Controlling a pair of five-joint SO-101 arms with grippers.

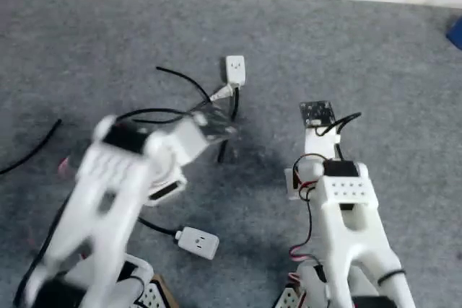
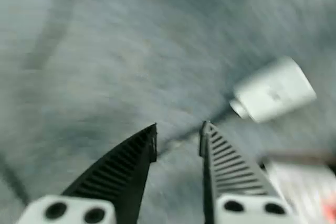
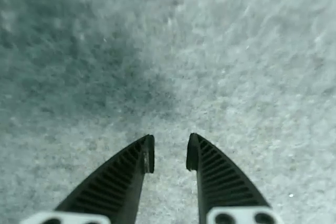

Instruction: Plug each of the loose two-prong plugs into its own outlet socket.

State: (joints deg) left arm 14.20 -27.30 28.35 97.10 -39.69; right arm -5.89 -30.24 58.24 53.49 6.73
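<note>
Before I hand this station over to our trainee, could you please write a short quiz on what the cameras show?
1. True or false: the right gripper is shut on a plug.
2. The near outlet socket, seen in the high view, is: A) lying on the carpet with nothing plugged into its face; B) held in a gripper; C) stacked on the other socket.
3. Fill in: the cable running from that socket is ___ in colour.

Key: 1 false, its fingers stand apart with only carpet beyond them; 2 A; 3 black.
</note>
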